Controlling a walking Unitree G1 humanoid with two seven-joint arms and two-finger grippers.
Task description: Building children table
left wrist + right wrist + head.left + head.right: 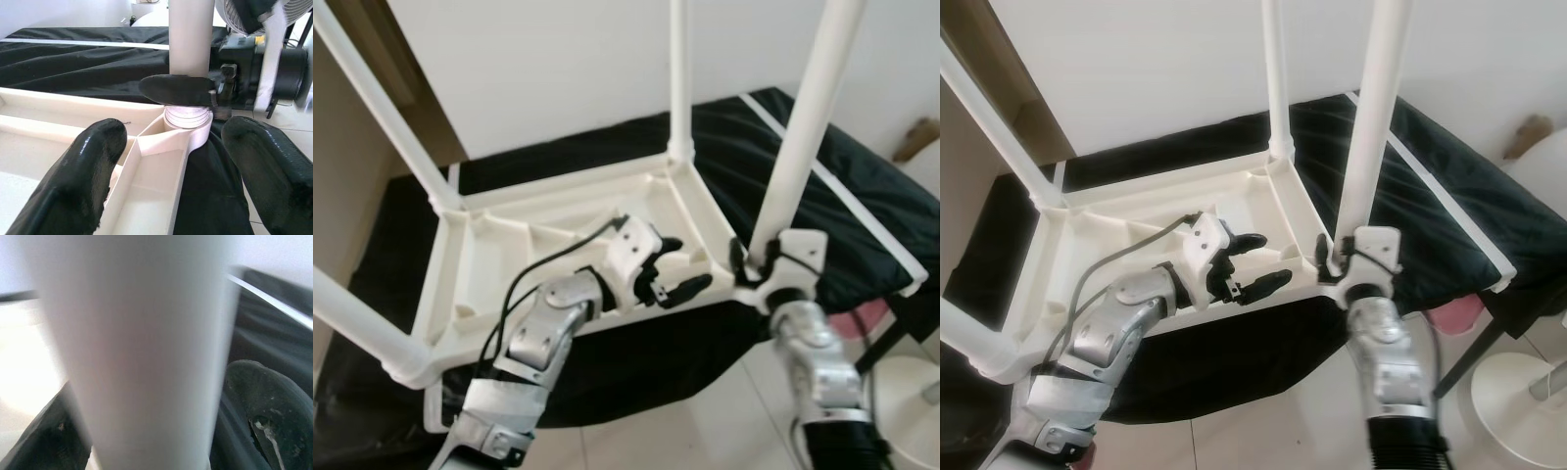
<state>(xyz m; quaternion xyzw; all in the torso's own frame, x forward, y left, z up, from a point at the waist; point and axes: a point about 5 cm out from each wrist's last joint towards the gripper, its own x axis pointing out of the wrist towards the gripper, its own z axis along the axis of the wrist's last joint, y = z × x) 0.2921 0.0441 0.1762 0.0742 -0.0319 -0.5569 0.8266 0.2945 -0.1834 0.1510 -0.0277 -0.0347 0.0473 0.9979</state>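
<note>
Four white legs (808, 127) point upward from the inverted children's table (499, 264) on a black-sheeted bed (862, 206). The right tool (751, 257) clamps the near-right leg's base — the left tool (677, 266) gapes open, empty.

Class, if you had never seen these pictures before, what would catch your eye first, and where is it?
An upturned white table top lies on a black cloth, its legs pointing up. The right pincer grips the near-right leg at its base. The left pincer hovers open over the tray, beside that corner.
</note>
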